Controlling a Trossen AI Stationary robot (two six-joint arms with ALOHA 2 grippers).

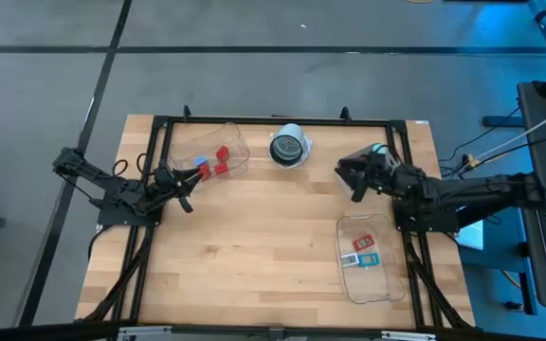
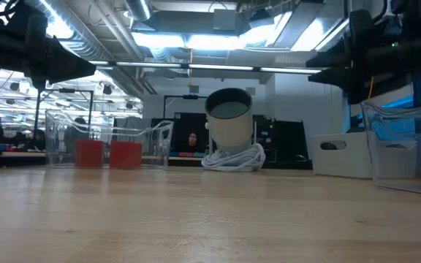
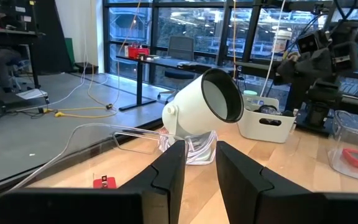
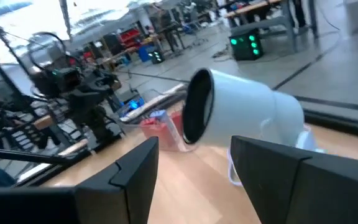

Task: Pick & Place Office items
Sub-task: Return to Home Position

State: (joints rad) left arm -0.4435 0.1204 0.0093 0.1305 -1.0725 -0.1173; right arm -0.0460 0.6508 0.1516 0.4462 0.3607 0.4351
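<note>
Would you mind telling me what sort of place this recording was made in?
Most likely a robotics lab in an open-plan workshop: a left arm and right arm at a black-framed wooden table, exposed ceiling ducts and strip lights overhead, and a desk with an office chair beyond.

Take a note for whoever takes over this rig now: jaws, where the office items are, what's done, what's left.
Left gripper: jaws nearly shut, empty, beside the left bin.
Right gripper: jaws open, empty, near the round white object.
Red blocks and a blue piece: left bin; red, teal and white pieces: right bin.
Done: every visible piece is binned.
Left: park both arms.
</note>
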